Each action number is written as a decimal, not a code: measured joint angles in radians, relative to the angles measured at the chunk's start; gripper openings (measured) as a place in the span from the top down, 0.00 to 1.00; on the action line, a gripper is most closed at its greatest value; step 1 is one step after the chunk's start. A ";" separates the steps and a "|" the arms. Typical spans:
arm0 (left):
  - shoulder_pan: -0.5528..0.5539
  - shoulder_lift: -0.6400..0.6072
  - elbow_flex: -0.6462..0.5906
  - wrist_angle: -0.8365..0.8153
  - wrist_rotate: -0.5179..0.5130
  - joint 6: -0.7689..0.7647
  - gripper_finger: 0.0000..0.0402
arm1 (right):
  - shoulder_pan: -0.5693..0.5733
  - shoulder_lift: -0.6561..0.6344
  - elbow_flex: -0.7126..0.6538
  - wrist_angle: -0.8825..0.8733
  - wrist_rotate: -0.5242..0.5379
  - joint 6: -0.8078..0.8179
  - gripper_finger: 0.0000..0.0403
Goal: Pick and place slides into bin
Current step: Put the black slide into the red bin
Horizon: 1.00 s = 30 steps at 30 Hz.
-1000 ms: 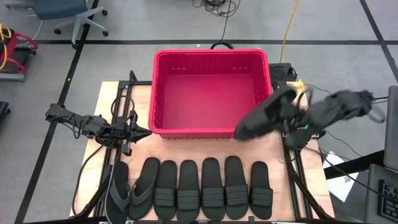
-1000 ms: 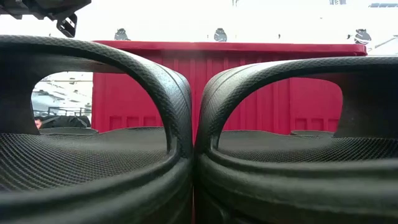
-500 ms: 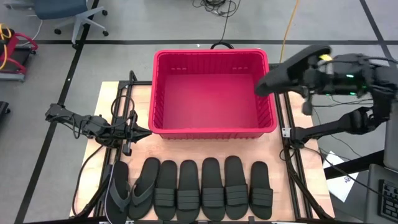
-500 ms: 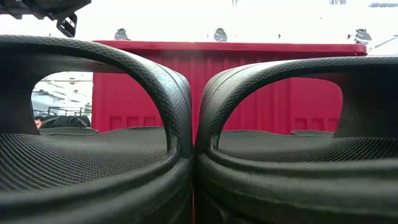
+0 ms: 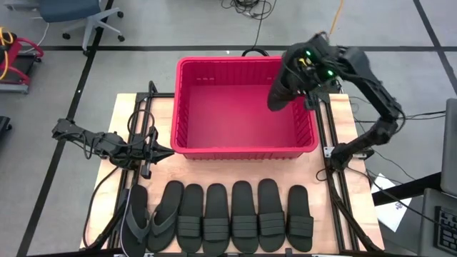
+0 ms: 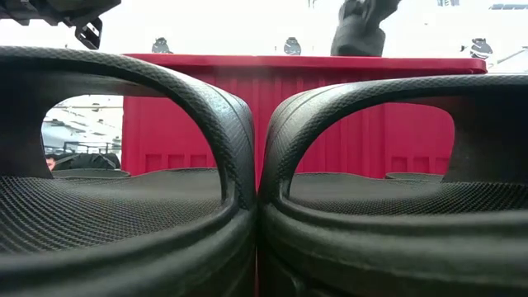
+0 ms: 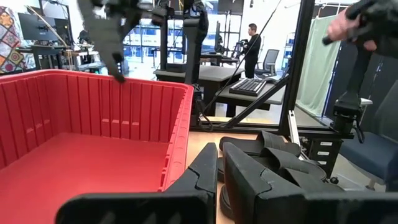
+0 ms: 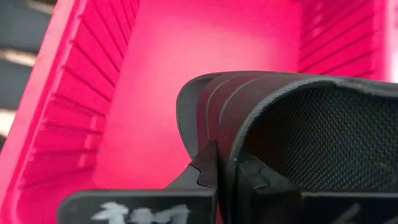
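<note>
A black slide [image 5: 283,87] is held over the far right corner of the red bin [image 5: 244,146], its strap pinched in the clenched fingers of the right gripper [image 5: 307,66]. The bin floor is seen bare below it, while seven more slides lie in a row [image 5: 228,216] on the table near of the bin. The step in hand is judged to be the drop: the slide is best lowered well inside the rim before the grip is loosened, and set flat toward one wall so that room is left for the rest. The left gripper [image 7: 219,180] is parked beside the bin's left near corner, fingers closed on nothing. The pinch on the ribbed strap [image 8: 261,115] is shown only by the right wrist view; from above, the sandal merely appears as a dark shape. In the low view only its tip [image 6: 356,33] is seen above the near rim, behind two large straps.
</note>
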 joint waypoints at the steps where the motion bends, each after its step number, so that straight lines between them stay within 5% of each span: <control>1: 0.000 0.000 0.000 0.000 0.000 0.000 0.94 | -0.023 0.018 -0.024 0.006 -0.045 -0.007 1.00; 16: 0.000 0.000 0.000 0.000 0.000 0.000 0.94 | -0.057 0.092 -0.488 0.222 0.042 0.020 1.00; 30: 0.000 0.000 0.000 0.000 0.000 0.000 0.94 | -0.072 0.208 -0.598 0.348 0.043 -0.022 1.00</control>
